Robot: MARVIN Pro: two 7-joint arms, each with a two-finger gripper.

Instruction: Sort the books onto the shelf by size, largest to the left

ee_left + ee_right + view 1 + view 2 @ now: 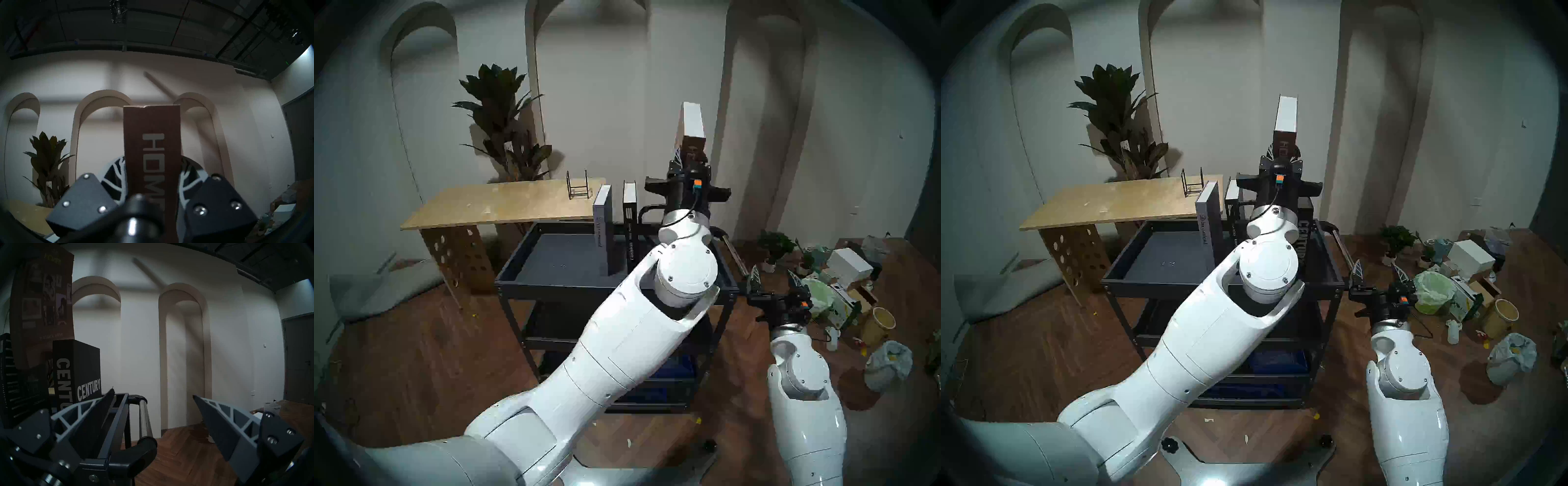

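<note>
Nearest the robot, the right tool [775, 276] hangs beside the cart's black side handle [143, 414], off the right end of the cart; its two ribbed grey fingers [226, 419] are spread wide with nothing between them. Just beyond lies the flat dark grey metal top tray [551, 261] with its raised rim, the upper level of the four-tier cart, bare over its left part. On it, toward the back right, three books stand upright: the grey hardcover "Discontent" [602, 220] furthest left, the slim black "Fashion" book [630, 222] just beside it to the right, and the thick short black "CENTURY" volume [74, 368] at the right end, close to the handle. Above these, the left tool [689, 157] is closed on the lower spine of the tall brown "HOMES" hardcover [152, 135], which is held upright in the air, clear of the tray, white page edges facing up. Left of the cart stands the light plywood desk [504, 203] carrying a small black wire rack [578, 190]; behind it is a dark leafy potted plant [500, 118].
</note>
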